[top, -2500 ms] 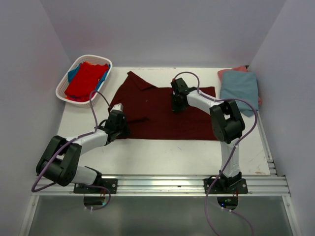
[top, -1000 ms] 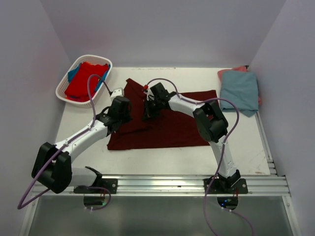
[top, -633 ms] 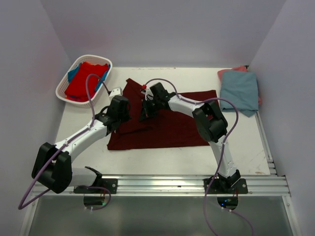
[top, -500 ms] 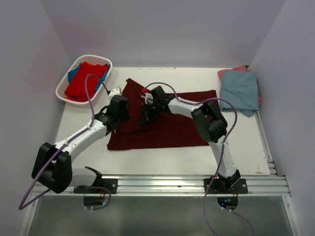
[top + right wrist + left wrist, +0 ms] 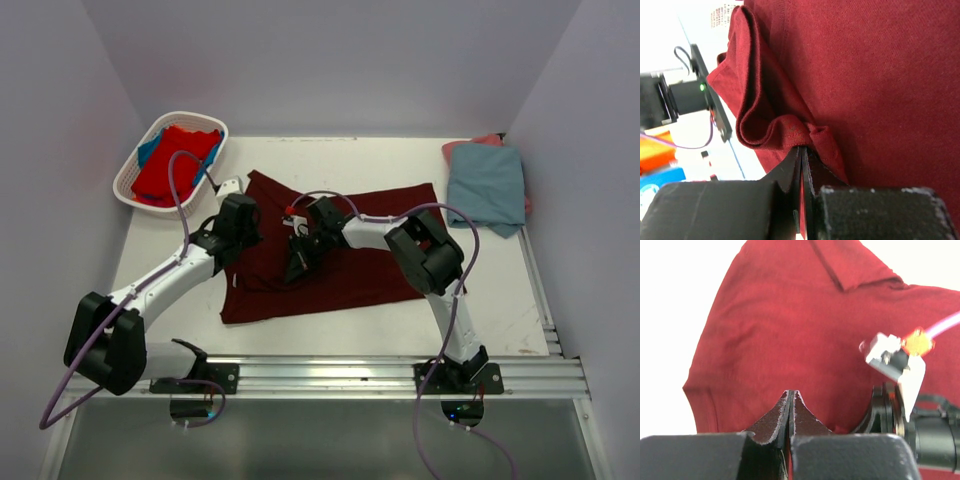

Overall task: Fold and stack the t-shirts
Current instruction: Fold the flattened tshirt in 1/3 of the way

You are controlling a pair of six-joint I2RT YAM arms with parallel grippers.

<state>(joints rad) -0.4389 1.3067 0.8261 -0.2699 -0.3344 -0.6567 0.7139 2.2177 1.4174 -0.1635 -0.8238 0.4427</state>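
My right gripper (image 5: 802, 149) pinches maroon shirt (image 5: 372, 262) fold; left gripper (image 5: 791, 393) clenched, hold unclear. Cloth limp, light; take hems.

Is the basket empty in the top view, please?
No, the basket holds a red shirt over a blue one.

The white table (image 5: 370, 325) carries a dark maroon t-shirt (image 5: 370, 270) spread mid-surface, a white slatted basket (image 5: 188, 116) at its far-left corner, and far right a folded grey-blue t-shirt (image 5: 487, 185) atop seemingly a salmon pink one (image 5: 484, 140).
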